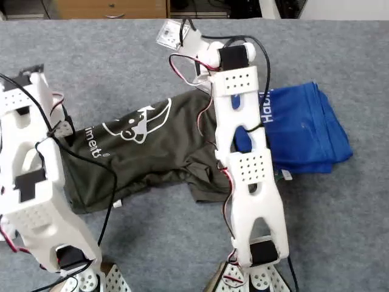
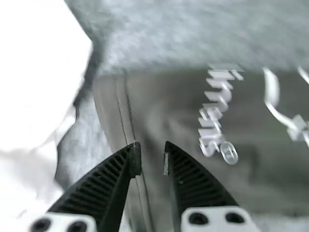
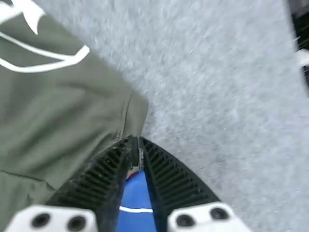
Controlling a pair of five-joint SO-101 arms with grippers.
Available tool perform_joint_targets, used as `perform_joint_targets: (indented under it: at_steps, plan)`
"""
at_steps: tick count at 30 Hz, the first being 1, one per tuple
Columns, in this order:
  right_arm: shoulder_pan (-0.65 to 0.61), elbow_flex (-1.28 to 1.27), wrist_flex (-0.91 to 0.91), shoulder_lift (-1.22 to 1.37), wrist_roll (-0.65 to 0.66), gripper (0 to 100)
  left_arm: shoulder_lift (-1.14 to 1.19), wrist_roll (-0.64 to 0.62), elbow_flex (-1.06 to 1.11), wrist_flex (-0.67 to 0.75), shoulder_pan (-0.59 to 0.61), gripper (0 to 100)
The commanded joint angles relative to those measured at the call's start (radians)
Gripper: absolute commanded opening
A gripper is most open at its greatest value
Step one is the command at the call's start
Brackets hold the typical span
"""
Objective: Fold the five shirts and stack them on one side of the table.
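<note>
Left pincer (image 2: 151, 158) sits slightly open astride the hem of the olive shirt (image 1: 146, 152), not yet pinching. Right pincer (image 3: 135, 141) looks closed on a corner of the same shirt, just beside the folded blue shirt (image 1: 304, 128). Olive one lies rumpled in the middle of the worktop (image 1: 91, 55). Advice: close left on the hem before lifting, keep both grips level, pull cloth taut, fold over without dragging the blue one.
</note>
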State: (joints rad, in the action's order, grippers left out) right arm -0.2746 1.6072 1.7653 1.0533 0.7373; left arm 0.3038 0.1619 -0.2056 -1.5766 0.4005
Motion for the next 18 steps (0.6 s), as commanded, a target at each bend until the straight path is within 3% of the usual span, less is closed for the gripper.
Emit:
perform_joint_targets:
  at_steps: [1,5,11,14,18]
  plan:
    - [-0.021,0.002,0.029,-0.059,-0.028,1.6,-0.200,0.048,0.018,-0.060,-0.037,7]
    - [-0.048,-0.321,0.028,-0.251,-0.097,0.2,-0.407,0.094,0.281,0.011,-0.046,6]
    - [-0.101,-1.003,-0.072,-0.611,-0.074,0.4,-0.506,0.158,0.818,0.394,-0.051,6]
    - [-0.099,-1.320,-0.215,-0.736,-0.072,0.4,-0.495,0.160,0.907,0.465,-0.043,6]
    - [-0.114,-1.687,-0.419,-0.858,-0.072,0.4,-0.489,0.201,0.942,0.454,-0.043,6]
